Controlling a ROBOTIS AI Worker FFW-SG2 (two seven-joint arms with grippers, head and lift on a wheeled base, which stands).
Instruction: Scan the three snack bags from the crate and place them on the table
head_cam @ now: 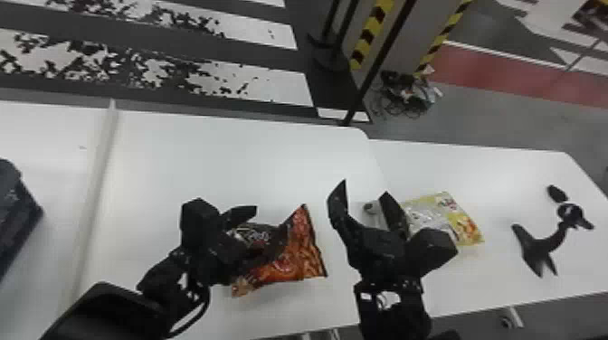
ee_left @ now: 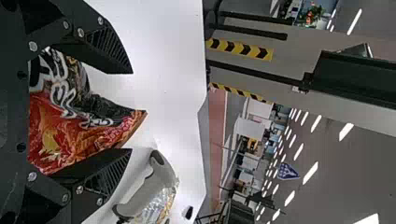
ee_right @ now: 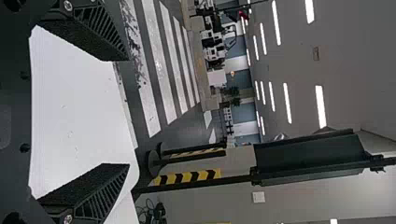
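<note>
Orange bag [head_cam: 304,257] shows between the parted fingers of the left gripper [head_cam: 272,218]. The right gripper [head_cam: 365,187] gapes wide.

Head view: crate [head_cam: 16,217] runs off your 9 o'clock edge. Left gripper [head_cam: 273,215] hides 9 o'clock side of red bag [head_cam: 298,253]; right gripper [head_cam: 365,187] covers 8 o'clock side of yellow bag [head_cam: 466,226], part of scanner [head_cam: 372,209]. Floor pile [head_cam: 407,95], 2 o'clock: too blurred.

The arms [head_cam: 113,309] are black, with a looping cable [head_cam: 203,310], silvery screws [ee_left: 80,32] and tapered fingers [ee_left: 106,50] (ribbed along their sides)
</note>
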